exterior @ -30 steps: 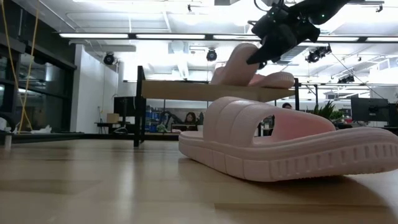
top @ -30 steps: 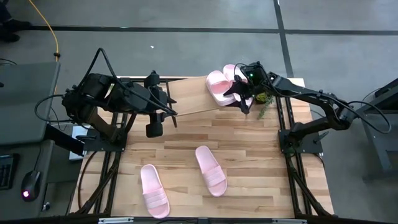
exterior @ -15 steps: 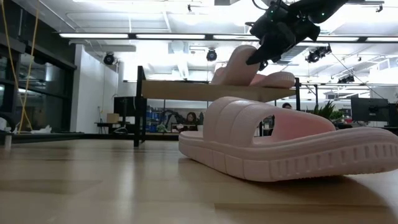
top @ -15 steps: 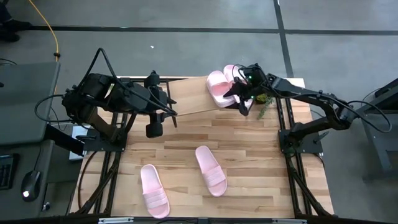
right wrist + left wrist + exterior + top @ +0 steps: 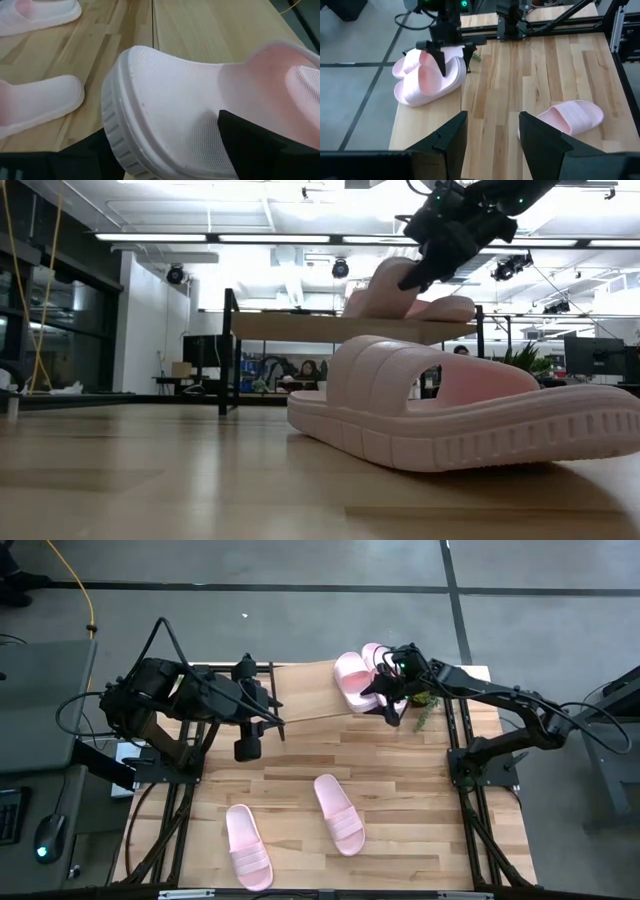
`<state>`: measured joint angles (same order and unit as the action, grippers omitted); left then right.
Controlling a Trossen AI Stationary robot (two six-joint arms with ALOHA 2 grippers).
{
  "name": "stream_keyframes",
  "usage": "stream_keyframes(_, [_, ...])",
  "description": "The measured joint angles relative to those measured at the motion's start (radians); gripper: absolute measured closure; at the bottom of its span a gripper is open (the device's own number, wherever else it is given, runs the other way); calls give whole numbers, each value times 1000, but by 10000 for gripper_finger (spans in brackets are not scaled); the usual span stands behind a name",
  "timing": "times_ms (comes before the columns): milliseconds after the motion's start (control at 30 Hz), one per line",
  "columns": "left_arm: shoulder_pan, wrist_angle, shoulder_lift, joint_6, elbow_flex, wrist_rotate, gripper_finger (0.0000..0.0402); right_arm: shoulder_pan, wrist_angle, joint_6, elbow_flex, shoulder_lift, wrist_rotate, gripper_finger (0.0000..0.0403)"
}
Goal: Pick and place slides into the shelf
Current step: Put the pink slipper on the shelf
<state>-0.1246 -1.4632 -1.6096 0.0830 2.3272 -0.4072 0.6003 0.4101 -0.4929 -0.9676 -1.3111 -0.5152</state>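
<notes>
Slides: two pale pink ones lie on the shelf (image 5: 300, 692) at its right end, one sandal (image 5: 351, 681) flat, the other (image 5: 372, 660) tilted against it. The right gripper (image 5: 385, 700) sits right at this tilted slide, one dark finger beside its strap, but whether it grips cannot be told. Two more slides (image 5: 339, 813) (image 5: 247, 845) rest on the tabletop (image 5: 420, 800), near its front. The left gripper (image 5: 247, 748), fingers spread and empty, hangs over the table's left part.

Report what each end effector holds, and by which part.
The right end effector grips a pale pink rubber slide sandal at its edge, over the light-wood shelf. The left end effector holds nothing.
</notes>
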Motion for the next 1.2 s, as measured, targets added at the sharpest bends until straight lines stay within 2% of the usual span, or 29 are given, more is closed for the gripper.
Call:
stream_keyframes(300, [0, -15, 0, 1, 0, 0, 241, -2, 54, -61, 0, 17, 62, 130])
stream_keyframes(600, [0, -14, 0, 1, 0, 0, 241, -56, 33, -213, 0, 18, 206, 130])
stream_keyframes(833, [0, -14, 0, 1, 0, 0, 241, -103, 15, -170, 0, 23, 240, 130])
stream_keyframes(1200, [0, -14, 0, 1, 0, 0, 241, -194, 43, -189, 0, 24, 482, 130])
